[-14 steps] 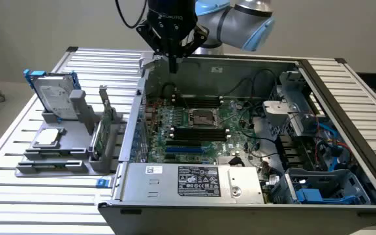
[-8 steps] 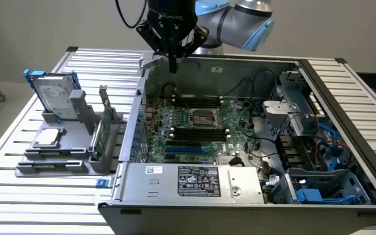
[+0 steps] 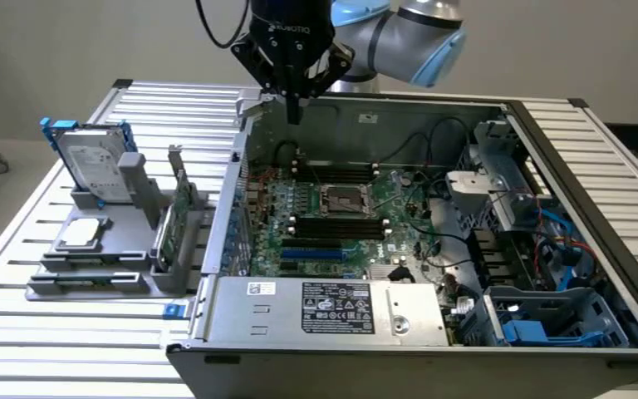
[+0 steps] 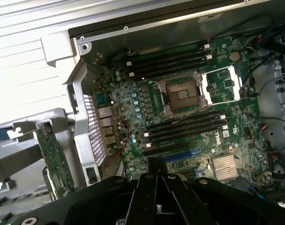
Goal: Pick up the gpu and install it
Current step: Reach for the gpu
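The gpu [image 3: 177, 220] stands on edge in a grey rack [image 3: 109, 274] on the exterior view's left, outside the open computer case [image 3: 541, 166]. Its green board face [image 4: 53, 157] also appears in the wrist view, held between grey rack posts. My gripper [image 3: 293, 112] hangs above the case's back corner nearest the rack, fingers shut with nothing between them. In the wrist view the black fingers [image 4: 157, 164] point down over the large green motherboard [image 4: 189, 108], near its blue expansion slots [image 4: 180, 154].
A silver hard drive in a blue frame [image 3: 92, 158] stands upright at the rack's far end, and a processor chip lies flat on it. The case holds a power supply [image 3: 319, 307], cables [image 3: 441, 241] and a blue-trimmed drive cage [image 3: 541, 324]. Slatted tabletop [image 3: 64, 349] surrounds everything.
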Tool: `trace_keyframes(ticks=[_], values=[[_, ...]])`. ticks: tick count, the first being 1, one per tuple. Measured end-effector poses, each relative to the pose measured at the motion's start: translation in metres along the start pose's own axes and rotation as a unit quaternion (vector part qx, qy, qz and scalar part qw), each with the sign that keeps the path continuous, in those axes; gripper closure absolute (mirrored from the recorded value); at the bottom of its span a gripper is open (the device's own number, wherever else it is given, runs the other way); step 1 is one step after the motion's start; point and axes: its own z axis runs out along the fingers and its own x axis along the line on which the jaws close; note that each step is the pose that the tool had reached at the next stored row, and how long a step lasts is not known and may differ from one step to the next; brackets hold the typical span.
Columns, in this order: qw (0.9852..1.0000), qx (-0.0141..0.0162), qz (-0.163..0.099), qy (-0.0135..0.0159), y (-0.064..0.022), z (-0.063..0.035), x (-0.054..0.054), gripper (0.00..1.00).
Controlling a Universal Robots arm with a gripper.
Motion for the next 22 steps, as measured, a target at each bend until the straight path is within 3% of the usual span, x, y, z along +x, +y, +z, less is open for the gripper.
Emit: trace_keyframes(ticks=[5,9,13,17,22], values=[[1.0000,-0.0001,0.000,0.0004,0.0021,-0.0001,0.017,0.89],[1.0000,0.0013,0.000,0.0057,0.0034,-0.0002,0.026,0.89],[0.9999,0.0019,-0.006,0.0090,0.0038,-0.0003,0.028,0.89],[0.9998,0.0018,-0.018,0.0099,0.0041,-0.0003,0.031,0.89],[0.9998,0.0018,-0.019,0.0100,0.0059,-0.0003,0.045,0.89]])
